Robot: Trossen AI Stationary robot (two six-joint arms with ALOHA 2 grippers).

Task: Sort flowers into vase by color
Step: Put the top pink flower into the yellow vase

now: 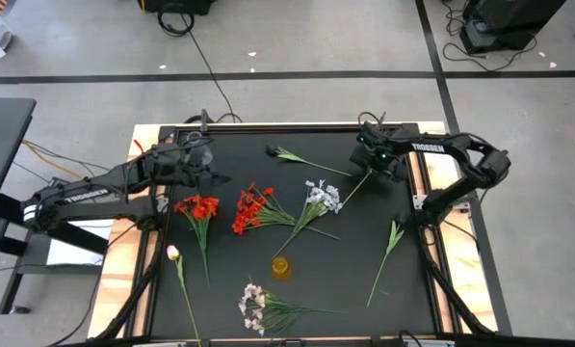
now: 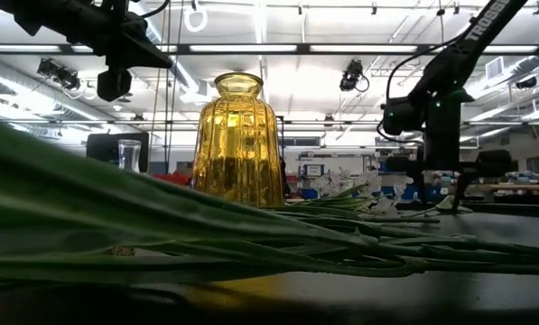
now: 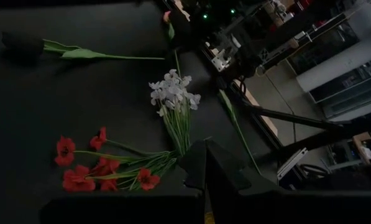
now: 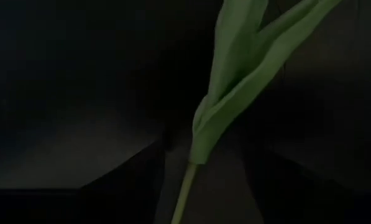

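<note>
Right gripper (image 1: 383,164) at table's far right, jaws apart, straddling green stem (image 4: 225,93) with long leaves; contact unclear. Left gripper (image 1: 210,178) at far left, jaws closed, empty, above red flowers (image 1: 199,207). More red flowers (image 1: 249,208) and white flowers (image 1: 322,198) lie mid-table, beyond yellow vase (image 1: 280,267).

Flowers (image 1: 253,208) on table (image 1: 364,289) around vase (image 1: 281,267)

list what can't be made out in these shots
- High view: right end effector sits over a green stem; its fingers are hidden under the wrist, so the grip is unclear.
- Right wrist view: only a stem and leaves show; any blossom is cut off by the edge.
- Low view: blurred stems hide the yellow vase's base.
</note>
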